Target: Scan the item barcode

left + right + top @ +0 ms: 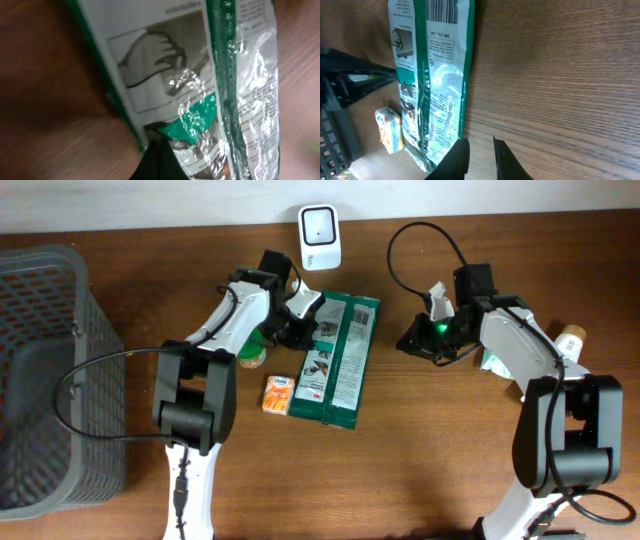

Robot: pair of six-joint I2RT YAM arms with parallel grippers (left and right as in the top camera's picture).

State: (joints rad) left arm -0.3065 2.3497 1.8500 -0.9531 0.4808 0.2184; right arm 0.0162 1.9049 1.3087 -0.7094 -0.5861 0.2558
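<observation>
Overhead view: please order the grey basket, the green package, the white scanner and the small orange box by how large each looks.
1. grey basket, largest though cut off by the frame edge
2. green package
3. white scanner
4. small orange box, much smaller than the scanner

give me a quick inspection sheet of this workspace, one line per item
surface: brown wooden table, bare across the front
job's things: green and white packet lying flat, barcode at its top end in the right wrist view; white scanner at the back edge
clutter: small orange pack beside the packet; green-lidded jar by the left arm; bottle at the right; grey basket far left
grippers: left tool shut on the packet's upper left edge; right tool nearly closed, holding nothing, clear of the packet
cables: black cable looping off the left arm; black cable above the right arm
surroundings: light wall behind the table
</observation>
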